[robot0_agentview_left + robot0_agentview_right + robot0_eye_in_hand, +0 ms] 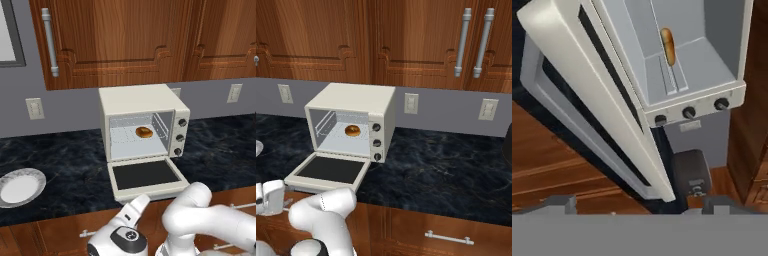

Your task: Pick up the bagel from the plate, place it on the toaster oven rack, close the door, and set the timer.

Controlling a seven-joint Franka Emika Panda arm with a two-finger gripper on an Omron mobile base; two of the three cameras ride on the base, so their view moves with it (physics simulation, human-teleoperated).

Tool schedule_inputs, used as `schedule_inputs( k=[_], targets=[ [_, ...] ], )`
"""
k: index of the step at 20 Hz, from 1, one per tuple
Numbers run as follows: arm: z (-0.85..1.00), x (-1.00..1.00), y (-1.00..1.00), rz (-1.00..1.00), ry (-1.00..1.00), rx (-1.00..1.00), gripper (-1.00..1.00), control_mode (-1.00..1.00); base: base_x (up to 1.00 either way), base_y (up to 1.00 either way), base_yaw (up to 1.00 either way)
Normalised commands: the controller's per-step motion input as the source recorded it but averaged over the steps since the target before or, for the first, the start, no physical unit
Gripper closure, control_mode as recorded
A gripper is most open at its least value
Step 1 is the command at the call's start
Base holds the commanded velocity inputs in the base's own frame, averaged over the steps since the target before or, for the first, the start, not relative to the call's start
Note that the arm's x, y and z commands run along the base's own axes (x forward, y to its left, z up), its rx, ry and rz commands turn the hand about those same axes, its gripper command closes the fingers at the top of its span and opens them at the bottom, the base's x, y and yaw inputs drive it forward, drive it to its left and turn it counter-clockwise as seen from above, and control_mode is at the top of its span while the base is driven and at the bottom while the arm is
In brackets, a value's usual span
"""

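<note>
Bagel [144, 132] inside toaster oven [131, 102], door [145, 176] down.

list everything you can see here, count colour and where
bagel: 1, golden-brown, on the rack inside the oven
toaster oven rack: 1, silver-grey, spanning the cavity
toaster oven: 1, cream-white, on the counter by the wall
door: 1, cream frame, dark glass, dropped open flat
knobs: 3, dark, column on the oven's right front
plate: 1, white, grey rim, bare, counter far left
counter: 1, dark marbled
wall outlets: several, cream, grey backsplash
gripper: 1, grey tips, open, below the door's edge
</note>
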Motion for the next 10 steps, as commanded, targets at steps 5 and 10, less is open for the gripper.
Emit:
schedule_inputs(
  k=[5,10],
  targets=[
    [-0.11,0.21,0.06,0.0,0.0,-0.12,-1.0,-1.0,0.0,0.0,0.0],
    [-0.13,0.23,0.16,0.0,0.0,-0.12,-1.0,-1.0,0.0,0.0,0.0]
  ],
)
